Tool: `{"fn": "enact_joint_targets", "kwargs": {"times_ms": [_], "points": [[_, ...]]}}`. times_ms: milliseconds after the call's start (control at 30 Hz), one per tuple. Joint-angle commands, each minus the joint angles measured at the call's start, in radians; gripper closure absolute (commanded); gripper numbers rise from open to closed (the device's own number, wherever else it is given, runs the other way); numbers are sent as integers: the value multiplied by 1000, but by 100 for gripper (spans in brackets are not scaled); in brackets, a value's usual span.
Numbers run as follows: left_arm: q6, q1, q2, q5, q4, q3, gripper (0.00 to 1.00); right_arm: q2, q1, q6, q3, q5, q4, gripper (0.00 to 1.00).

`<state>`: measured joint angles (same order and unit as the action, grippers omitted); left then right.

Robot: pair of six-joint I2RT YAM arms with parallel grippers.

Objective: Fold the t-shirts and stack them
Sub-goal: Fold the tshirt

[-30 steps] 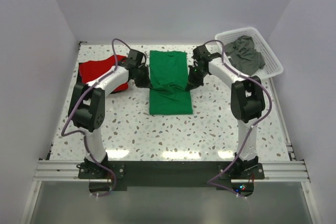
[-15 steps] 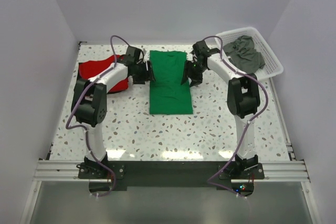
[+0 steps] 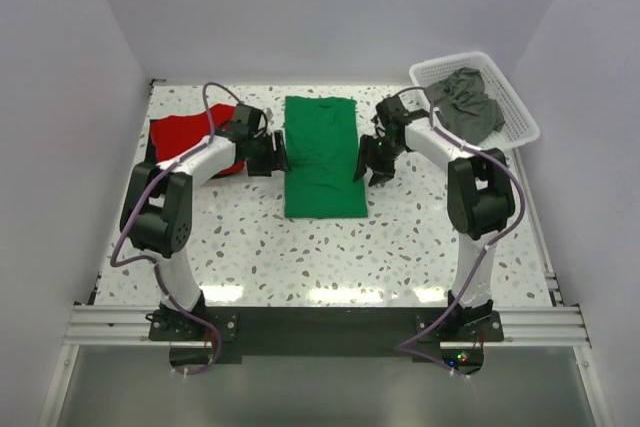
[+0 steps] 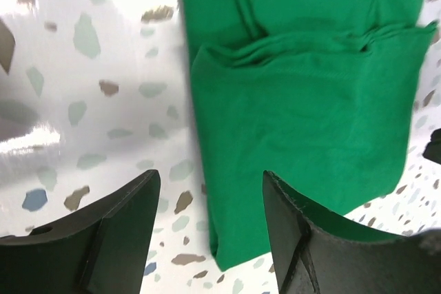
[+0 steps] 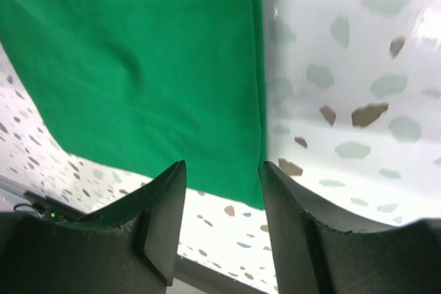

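Note:
A bright green t-shirt (image 3: 322, 155) lies flat in the middle of the table, its lower half folded up over itself (image 4: 310, 101) (image 5: 145, 67). My left gripper (image 3: 281, 154) hovers open over its left edge, and the right gripper (image 3: 366, 169) hovers open over its right edge. Nothing sits between either pair of fingers. A red t-shirt (image 3: 190, 139) lies at the far left, partly behind the left arm. Dark grey t-shirts (image 3: 467, 99) are heaped in the basket.
A white lattice basket (image 3: 520, 117) stands at the back right corner. The speckled tabletop (image 3: 330, 257) stretches in front of the green shirt toward the arm bases. White walls close in the left, back and right sides.
Both grippers let go of the green shirt's edges and opened. They then moved toward the near end of the shirt, and its fold now lies flat.

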<state>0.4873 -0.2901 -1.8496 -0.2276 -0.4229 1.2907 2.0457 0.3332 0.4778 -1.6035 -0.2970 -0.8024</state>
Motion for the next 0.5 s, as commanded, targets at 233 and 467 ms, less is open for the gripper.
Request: {"fn": "enact_joint_targets", "kwargs": {"times_ms": [233, 467], "points": [[30, -1, 167, -45, 72, -229, 35, -209, -2, 48, 338, -79, 147, 54], [42, -21, 191, -52, 88, -298, 34, -203, 4, 62, 393, -91, 181, 55]]}}
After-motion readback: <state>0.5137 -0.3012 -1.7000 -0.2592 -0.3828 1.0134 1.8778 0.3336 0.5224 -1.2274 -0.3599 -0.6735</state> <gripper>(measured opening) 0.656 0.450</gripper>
